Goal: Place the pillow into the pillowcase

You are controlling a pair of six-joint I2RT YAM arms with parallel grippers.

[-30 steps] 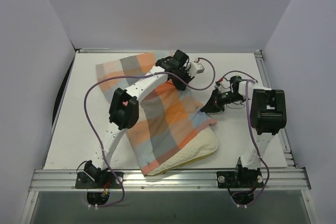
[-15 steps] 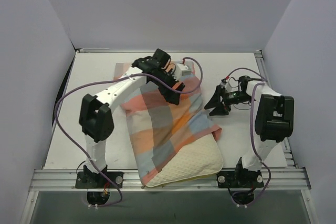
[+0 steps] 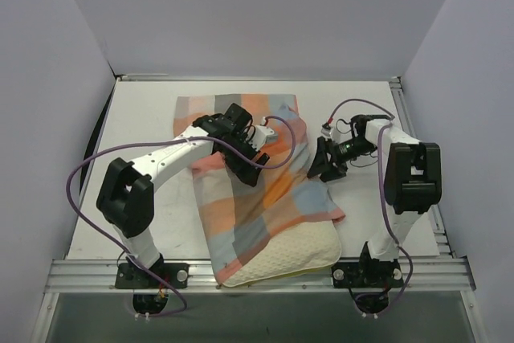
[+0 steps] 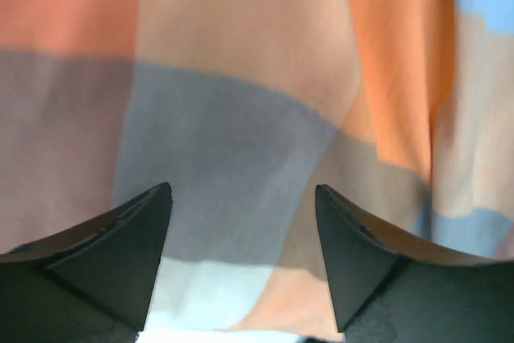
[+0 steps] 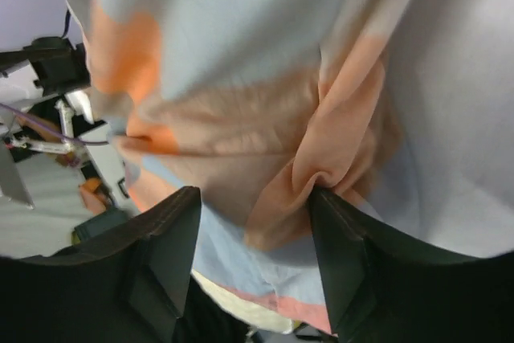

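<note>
Lavender walls (image 3: 241, 14) box in a white tabletop (image 3: 136, 158) on three sides. Left of the large floppy pillowcase of orange, grey, light-blue and cream checks (image 3: 265, 206), a broad strip of tabletop shows up to the wall. The left gripper (image 3: 250, 171) hangs over the pillowcase's middle, its black fingers (image 4: 120, 255) apart, with only flat cloth showing between them. The pillowcase runs from the far centre to the near metal rail (image 3: 257, 272). The soft cream-white dotted pillow (image 3: 293, 253) sits partly inside, its bare end poking out of the pillowcase's near edge. The right gripper (image 3: 323, 168) is at the pillowcase's right edge, fingers spread, with the cloth bunched just beyond their tips. Right of the pillowcase a narrower strip of tabletop shows.
</note>
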